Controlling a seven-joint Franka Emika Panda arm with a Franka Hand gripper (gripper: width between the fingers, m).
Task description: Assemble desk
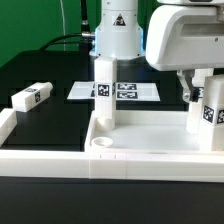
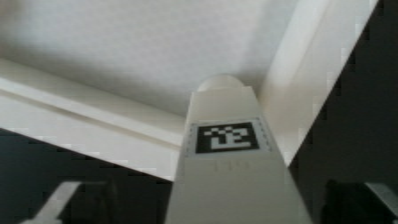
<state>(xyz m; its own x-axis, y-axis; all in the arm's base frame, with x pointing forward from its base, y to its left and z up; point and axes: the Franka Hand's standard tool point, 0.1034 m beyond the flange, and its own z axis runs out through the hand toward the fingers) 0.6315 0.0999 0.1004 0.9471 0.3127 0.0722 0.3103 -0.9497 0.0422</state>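
1. Gripper (image 1: 200, 90): hung over the exterior view's right end of the desk, jaws wide, fingertips (image 2: 68, 205) on either side of the corner leg (image 1: 210, 112) with dark gaps on both sides in the wrist view; pinched nothing
2. Tabletop (image 1: 150, 152): lay rim up behind the white barrier, with bare black table (image 1: 50, 70) in the foreground
3. Done so far, judging by the layout: stood three legs upright at tabletop corners, the corner leg under the gripper, a second leg (image 1: 105, 100) towards the middle of the exterior view and a third close by the gripper; could not tell whether any was fully screwed home
4. Left to do: looked past halfway; showed an empty round socket (image 1: 103, 143) at the near corner, and a loose leg (image 1: 30, 97) lying flat on the table, well apart from the tabletop; that was the fourth leg
5. Surface: carried the marker board (image 1: 80, 92) flat behind the second leg
6. Room: closed off by a green backdrop (image 1: 30, 25), with the arm's white base (image 1: 118, 30) rising at the back
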